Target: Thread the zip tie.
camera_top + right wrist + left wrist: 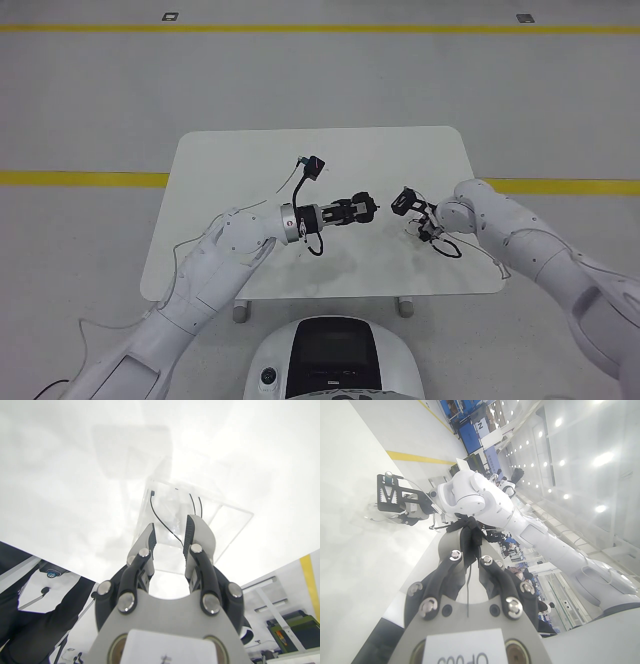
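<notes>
Left gripper [470,530]: you have it stretched over mid-table, jaws closed on a bulky black bundle with a thin black zip tie [468,586] that trails back between them. Right gripper [171,536]: facing it, near, jaws apart over a clear box [225,525] (spare ties [192,502] inside). White table [250,160]; grey floor with yellow lines [80,178].

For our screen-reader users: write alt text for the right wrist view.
The right tool is open, pointing at a clear box on a white table. Thin black zip ties show through the box, one curving down between the tool's fingers.
</notes>
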